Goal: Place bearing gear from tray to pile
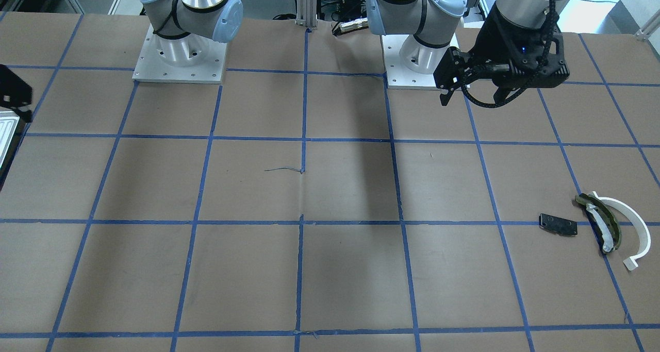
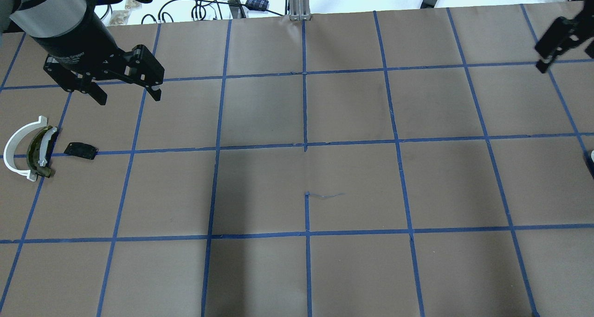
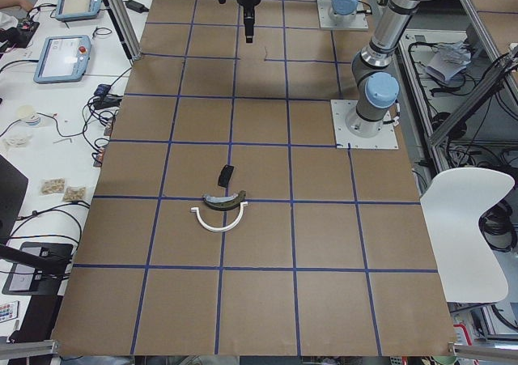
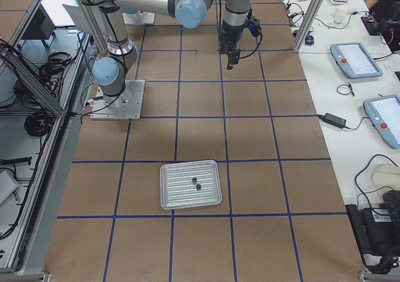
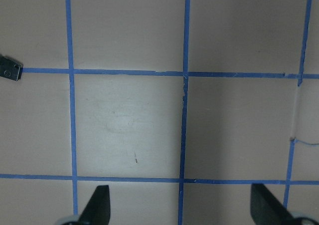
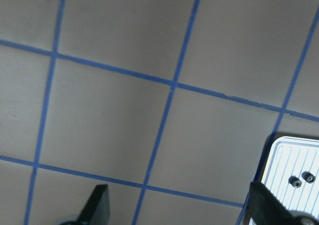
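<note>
The silvery tray (image 4: 175, 197) lies at the table's right end with two small dark bearing gears (image 4: 192, 181) (image 4: 199, 186) on it. It also shows in the right wrist view (image 6: 286, 155), low at the right, with both gears (image 6: 296, 182). The pile lies at the left end: a flat black plate (image 2: 80, 150), a white arc (image 2: 14, 152) and an olive padded piece (image 2: 39, 154). My left gripper (image 2: 127, 96) hangs open and empty above the table, on my side and to the right of the plate. My right gripper (image 6: 180, 207) is open and empty, high beside the tray.
The brown table top (image 2: 306, 122) carries a blue tape grid. The arm bases (image 1: 179, 58) (image 1: 423, 58) stand at the robot's side. Cables and tablets (image 4: 356, 60) lie on side benches beyond the table edge. A white chair (image 3: 465, 211) stands behind the robot.
</note>
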